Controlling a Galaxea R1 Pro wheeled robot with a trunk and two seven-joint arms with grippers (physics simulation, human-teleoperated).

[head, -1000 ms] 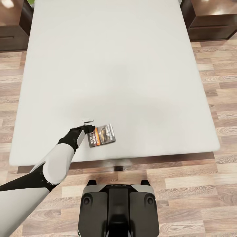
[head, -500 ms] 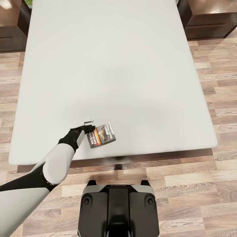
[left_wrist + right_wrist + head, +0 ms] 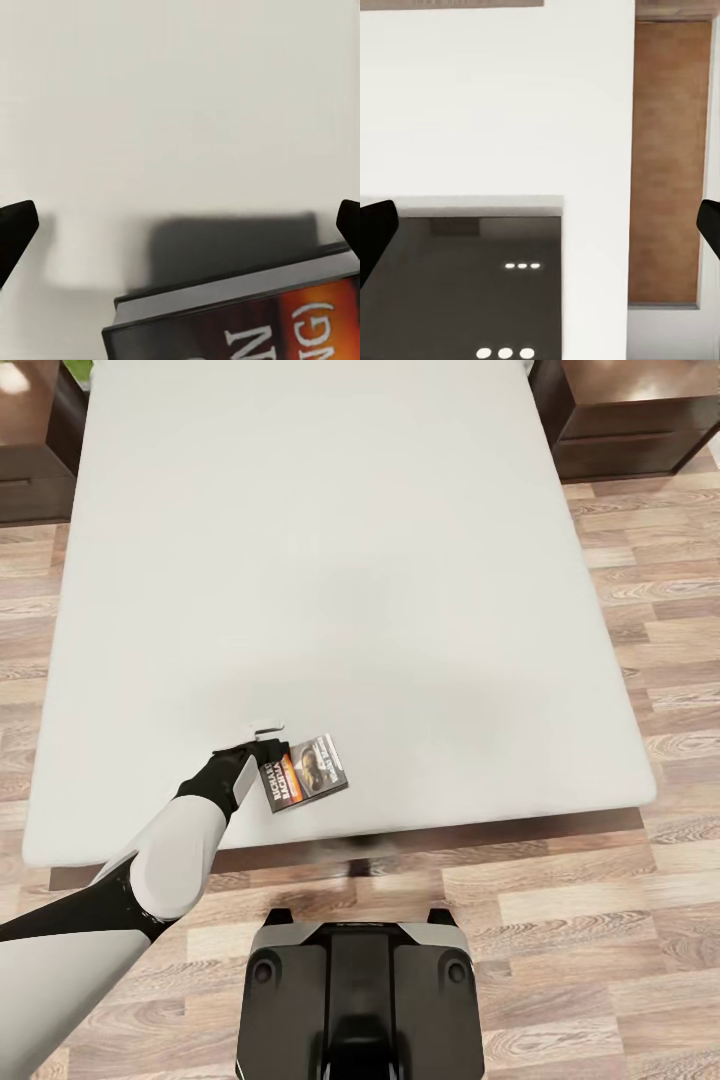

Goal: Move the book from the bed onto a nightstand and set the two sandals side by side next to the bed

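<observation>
**Book near the foot of the bed, nightstands at its head**

The book [image 3: 307,772] is a small thin paperback with a dark photo cover, an orange band and white lettering. It lies flat and face up on the bed [image 3: 350,560], turned askew, close to the bed's foot edge and left of its middle. The bed is a large plain pale grey-white mattress over a dark frame. A glossy dark brown nightstand [image 3: 625,420] stands beside each head corner of the bed, the other nightstand [image 3: 30,450] opposite.
</observation>
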